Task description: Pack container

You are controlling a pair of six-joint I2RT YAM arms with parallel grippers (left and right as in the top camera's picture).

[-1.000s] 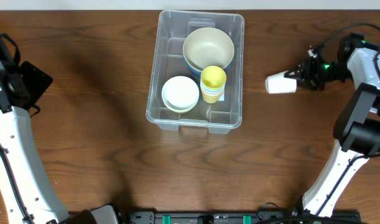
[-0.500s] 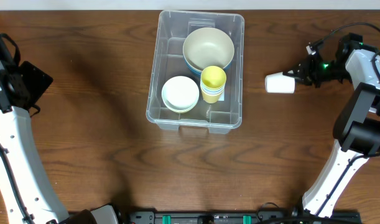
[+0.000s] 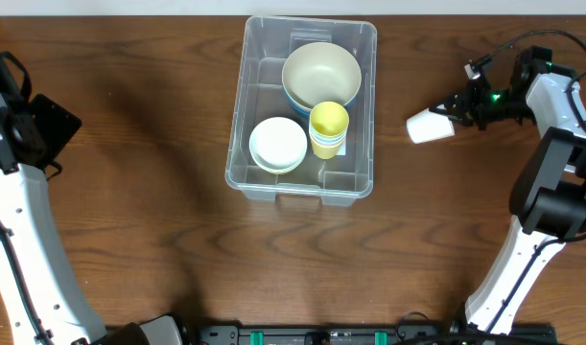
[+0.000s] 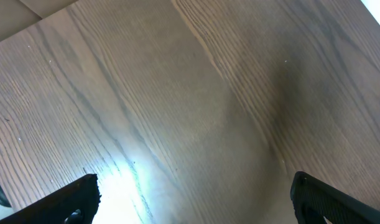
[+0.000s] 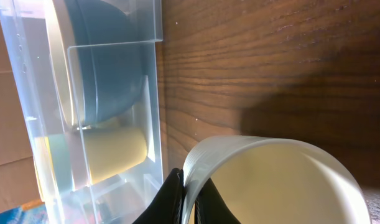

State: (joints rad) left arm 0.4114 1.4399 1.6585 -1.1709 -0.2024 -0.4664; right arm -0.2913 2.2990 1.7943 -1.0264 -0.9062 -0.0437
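The right jaws (image 3: 456,112) are pinching the rim of a white cup (image 3: 430,126), one finger inside the mouth and one outside, closed down tight on the thin wall. The left jaws (image 4: 196,202) are standing as wide as they go, holding nothing, hovering over bare desk (image 3: 158,220) at the far left.

Counting up, I am seeing one container (image 3: 238,115), one white cup outside it, and three groups sitting inside it. There is a large cream bowl (image 3: 321,75) nesting in a blue bowl (image 5: 109,68), a stack of small white bowls (image 3: 278,144), and a yellow cup (image 3: 329,123) sitting on top of others.

How many small white bowls and how many cups are stacking up under the yellow one I cannot tell from above. The blue bowl is showing only as a thin edge in the overhead view. In the right wrist view it is showing through the clear wall. That view is cutting the white cup off at the bottom, and the left wrist view is catching only the two finger ends at its lower corners.

The container is sitting in the middle of the desk toward the far edge, between the two arms. It is lying to the left of the right jaws, near them but apart from the white cup, and well apart from the left jaws.
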